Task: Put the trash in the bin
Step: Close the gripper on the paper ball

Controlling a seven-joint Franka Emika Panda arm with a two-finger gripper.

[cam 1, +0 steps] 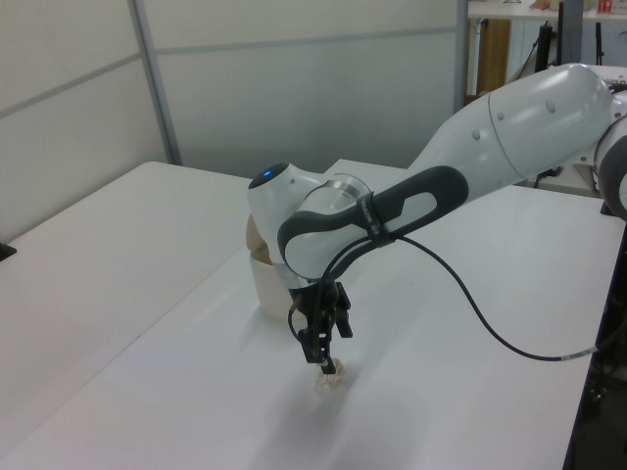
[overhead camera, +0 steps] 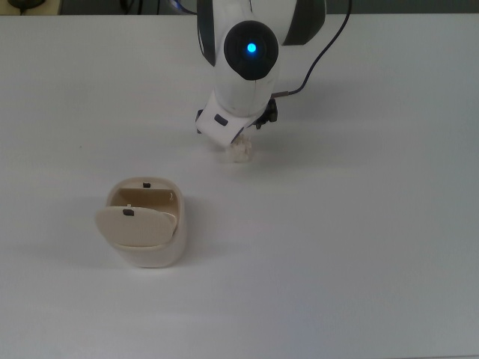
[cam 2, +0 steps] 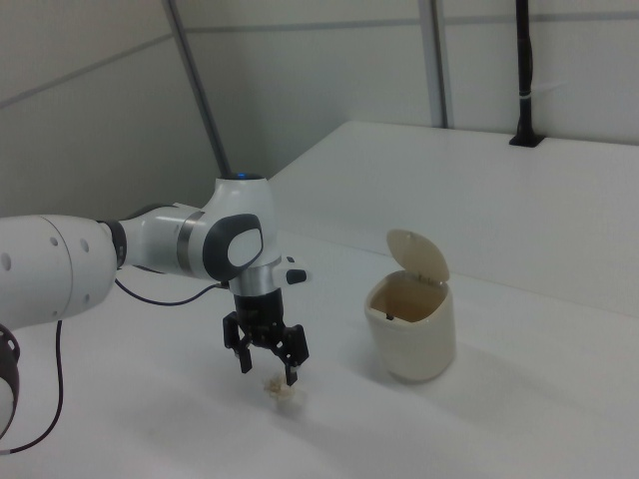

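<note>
The trash (cam 2: 284,391) is a small crumpled off-white paper wad lying on the white table (cam 2: 519,419). My gripper (cam 2: 270,371) hangs straight down just over it, open, one fingertip on each side of the wad's top. From above, my arm covers only the upper edge of the trash (overhead camera: 240,154). In the left view the gripper (cam 1: 323,358) stands right above the trash (cam 1: 332,378). The cream bin (cam 2: 411,339) stands upright with its lid (cam 2: 420,257) swung up, to the right view's right of the wad. In the top view the bin (overhead camera: 146,250) sits lower left of the wad.
A black cable (cam 1: 490,323) loops from my arm over the table. My arm hides much of the bin (cam 1: 262,285) in the left view. Wall panels stand behind the table, and a black post (cam 2: 523,90) rises at its far edge.
</note>
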